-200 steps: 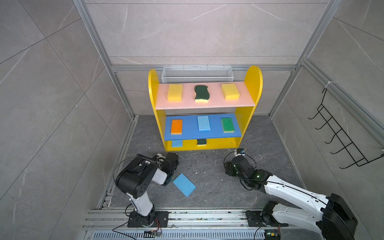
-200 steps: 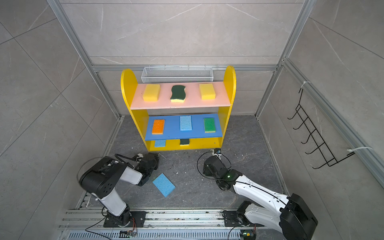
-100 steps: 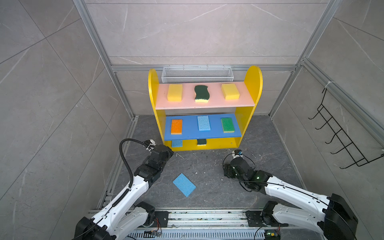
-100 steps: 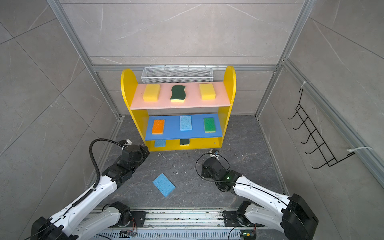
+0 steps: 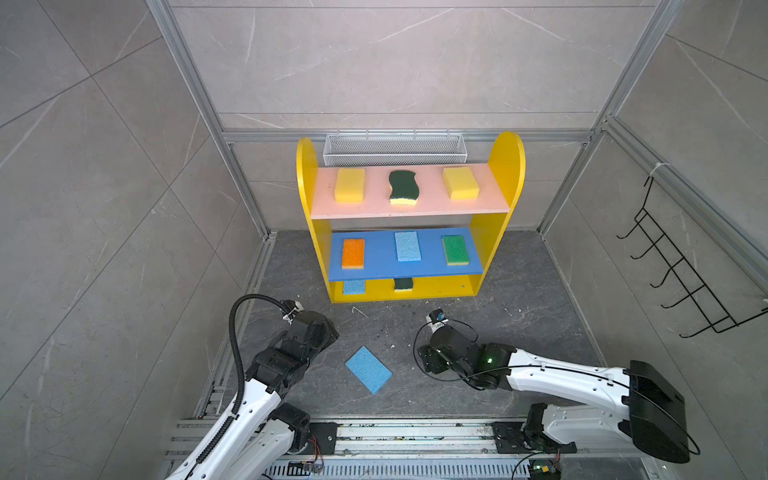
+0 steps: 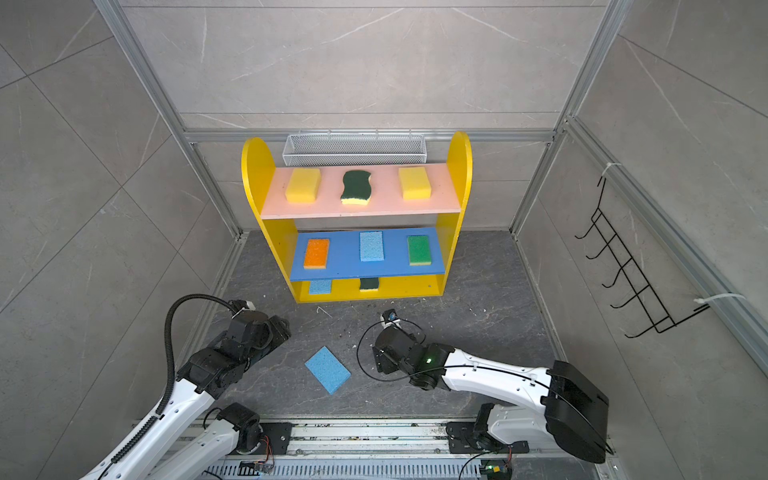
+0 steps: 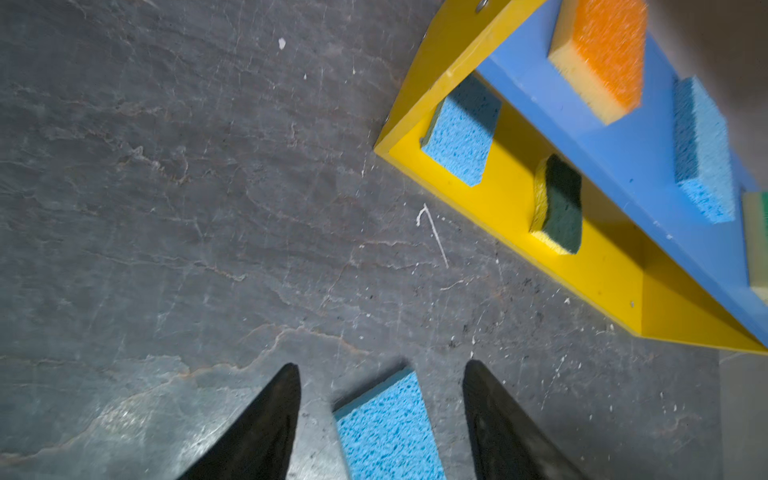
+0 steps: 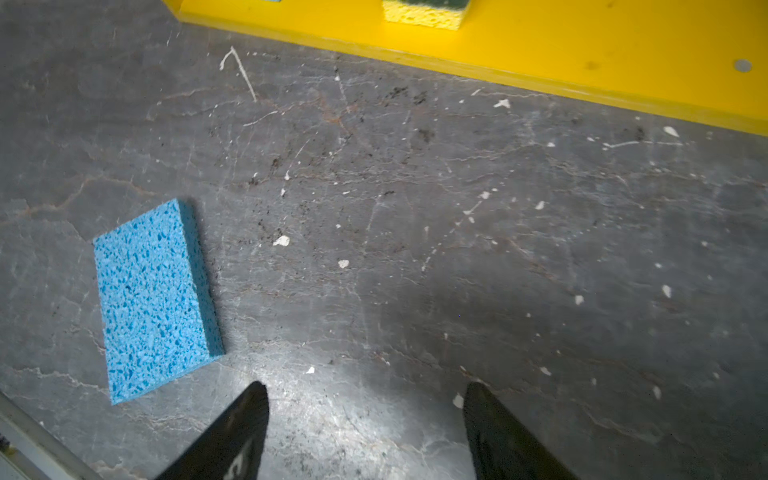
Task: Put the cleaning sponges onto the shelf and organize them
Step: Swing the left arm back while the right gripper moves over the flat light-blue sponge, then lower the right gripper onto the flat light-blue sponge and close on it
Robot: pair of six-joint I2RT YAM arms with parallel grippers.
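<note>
One light blue sponge (image 5: pixel 368 369) lies flat and loose on the dark floor between my two arms. In the left wrist view its end (image 7: pixel 386 428) shows on the floor between the fingers of my open left gripper (image 7: pixel 381 368), untouched. My right gripper (image 8: pixel 365 386) is open over bare floor, with that sponge (image 8: pixel 153 299) off to one side. The yellow shelf (image 5: pixel 505 166) holds two yellow sponges and a wavy scourer (image 5: pixel 402 188) on its pink board. An orange sponge (image 5: pixel 353 252), a light blue one and a green one sit on the blue board. The base carries a light blue sponge (image 5: pixel 354 286) and a scourer (image 5: pixel 403 284).
A white wire mesh basket (image 5: pixel 395 149) hangs behind the shelf top. A black wire hook rack (image 5: pixel 681 266) is on the right wall. Metal frame rails (image 5: pixel 232 349) border the floor. White specks and a thin scrap (image 7: pixel 432 232) litter the floor.
My left arm has lifted its gripper and drawn it back to the left, away from the shelf, and its gripper has gone from shut to open. The right arm moved sideways. The loose sponge stayed put.
</note>
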